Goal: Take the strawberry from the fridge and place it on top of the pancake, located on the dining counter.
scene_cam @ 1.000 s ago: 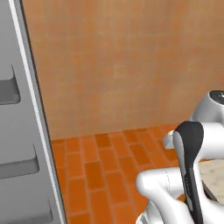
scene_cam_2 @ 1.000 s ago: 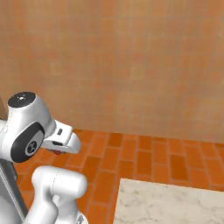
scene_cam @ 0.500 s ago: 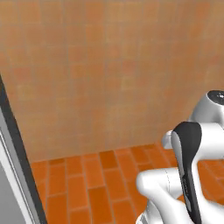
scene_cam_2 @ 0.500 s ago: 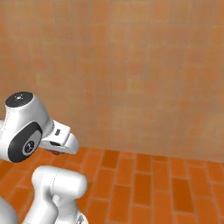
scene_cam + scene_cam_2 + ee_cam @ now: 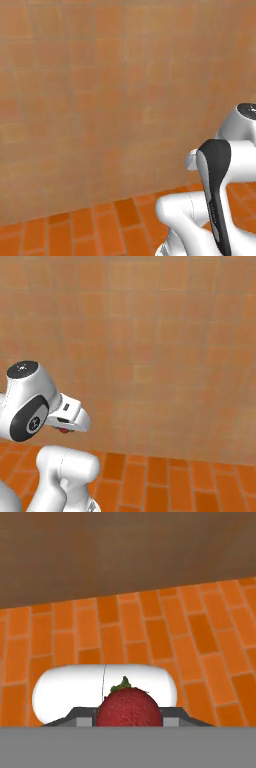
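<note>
Strawberry: the strawberry (image 5: 128,709) sits right at the bottom of the hand view, green leaf tip up, wedged between the gripper's dark finger tips; a red speck under the hand in the right base view (image 5: 63,430) is the same berry.
Gripper: the gripper (image 5: 128,713) is clamped on the strawberry, one jaw pressing each side of it.
Arm: folded close to the base, the hand held low over the floor, not reaching toward anything.
Surroundings: an orange brick floor (image 5: 150,627) lies below the hand, and a plain tan tiled wall (image 5: 100,100) stands ahead in both base views.
Done so far: the pick-up part looks finished, since the berry is in the grip and away from any fridge shelf.
Left to do: by my judgement the carry is under way; the berry must reach the dining counter with the pancake, be brought over the pancake, lowered and released on top.
Risk: the berry is small and round, so it could slip during travel.
</note>
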Controlling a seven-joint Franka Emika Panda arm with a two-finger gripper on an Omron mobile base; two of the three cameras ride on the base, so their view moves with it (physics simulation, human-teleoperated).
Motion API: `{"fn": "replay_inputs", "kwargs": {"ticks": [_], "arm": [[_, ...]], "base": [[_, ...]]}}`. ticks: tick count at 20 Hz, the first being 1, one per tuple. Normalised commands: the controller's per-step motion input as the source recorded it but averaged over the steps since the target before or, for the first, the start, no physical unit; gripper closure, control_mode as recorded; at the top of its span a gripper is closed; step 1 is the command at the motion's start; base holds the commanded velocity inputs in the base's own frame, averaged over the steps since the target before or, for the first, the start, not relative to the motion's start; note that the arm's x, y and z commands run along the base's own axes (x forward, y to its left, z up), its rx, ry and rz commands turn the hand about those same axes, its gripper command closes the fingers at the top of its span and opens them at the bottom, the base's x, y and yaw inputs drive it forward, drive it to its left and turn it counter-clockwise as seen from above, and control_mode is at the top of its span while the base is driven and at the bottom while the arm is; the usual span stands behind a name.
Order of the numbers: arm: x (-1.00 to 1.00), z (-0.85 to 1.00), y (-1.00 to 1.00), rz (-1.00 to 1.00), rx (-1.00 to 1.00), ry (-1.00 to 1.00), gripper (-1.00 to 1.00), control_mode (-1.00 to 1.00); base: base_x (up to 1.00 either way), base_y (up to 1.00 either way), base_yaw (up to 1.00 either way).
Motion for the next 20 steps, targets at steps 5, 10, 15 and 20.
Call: {"fn": "replay_inputs", "kwargs": {"ticks": [5,10,15,20], "arm": [[0.00,0.00,0.00,0.00,0.00,0.00,1.00,1.00],[0.00,0.00,0.00,0.00,0.00,0.00,1.00,1.00],[0.00,0.00,0.00,0.00,0.00,0.00,1.00,1.00],[0.00,0.00,0.00,0.00,0.00,0.00,1.00,1.00]], "base": [[0.88,-0.26,-0.49],[0.66,-0.24,-0.63],[0.54,-0.07,-0.72],[0.24,0.00,-0.85]]}}
